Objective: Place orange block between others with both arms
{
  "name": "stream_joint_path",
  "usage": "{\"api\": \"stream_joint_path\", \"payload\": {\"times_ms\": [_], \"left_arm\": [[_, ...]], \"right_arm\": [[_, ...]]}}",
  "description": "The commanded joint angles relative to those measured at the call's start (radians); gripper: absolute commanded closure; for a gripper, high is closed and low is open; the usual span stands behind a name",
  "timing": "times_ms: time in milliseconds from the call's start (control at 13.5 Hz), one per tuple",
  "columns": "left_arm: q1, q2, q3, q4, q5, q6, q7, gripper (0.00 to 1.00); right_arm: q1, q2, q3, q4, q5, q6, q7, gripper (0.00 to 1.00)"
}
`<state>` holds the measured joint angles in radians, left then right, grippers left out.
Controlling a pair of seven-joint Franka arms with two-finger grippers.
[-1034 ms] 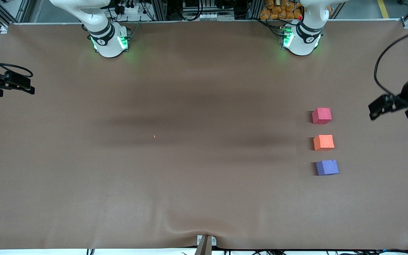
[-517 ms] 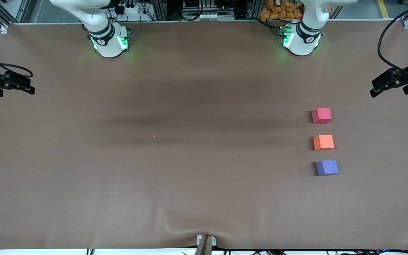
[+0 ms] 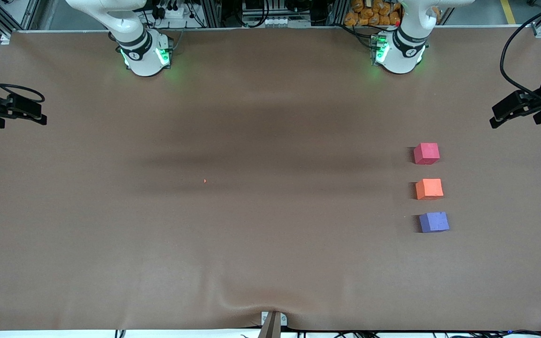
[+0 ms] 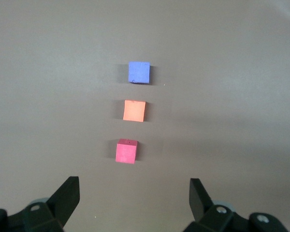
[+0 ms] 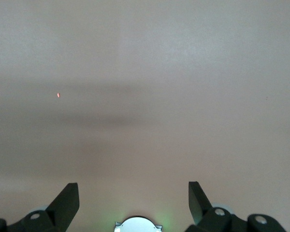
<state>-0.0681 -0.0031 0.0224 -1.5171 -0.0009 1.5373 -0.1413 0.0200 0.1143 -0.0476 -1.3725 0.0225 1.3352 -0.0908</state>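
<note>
**Orange cube sits in line between red and purple cubes**

On a brown table [image 3: 251, 258], three small matte cubes of equal size form a short row toward the left arm's end. The orange block [image 3: 428, 188] is bright orange with a foam-like surface. It sits in the middle, apart from both neighbours. The pinkish-red cube [image 3: 426, 153] lies farther from the front camera, the purple-blue cube [image 3: 434, 222] nearer. The left gripper [image 3: 517, 109] hangs over the table edge at the left arm's end, jaws spread wide, holding nothing. The right gripper [image 3: 24, 111] waits over the table edge at the right arm's end, jaws likewise spread and empty.
</note>
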Motion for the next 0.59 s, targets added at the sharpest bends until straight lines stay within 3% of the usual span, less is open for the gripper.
{"api": "stream_joint_path", "payload": {"times_ms": [0, 517], "left_arm": [[0.002, -0.025, 0.007, -0.008, -0.004, -0.022, 0.011, 0.00], [0.004, -0.041, 0.007, -0.006, -0.002, -0.046, 0.009, 0.00]], "right_arm": [[-0.002, -0.007, 0.005, 0.006, -0.006, -0.005, 0.003, 0.00], [0.003, -0.005, 0.008, 0.004, -0.004, -0.005, 0.013, 0.00]]}}
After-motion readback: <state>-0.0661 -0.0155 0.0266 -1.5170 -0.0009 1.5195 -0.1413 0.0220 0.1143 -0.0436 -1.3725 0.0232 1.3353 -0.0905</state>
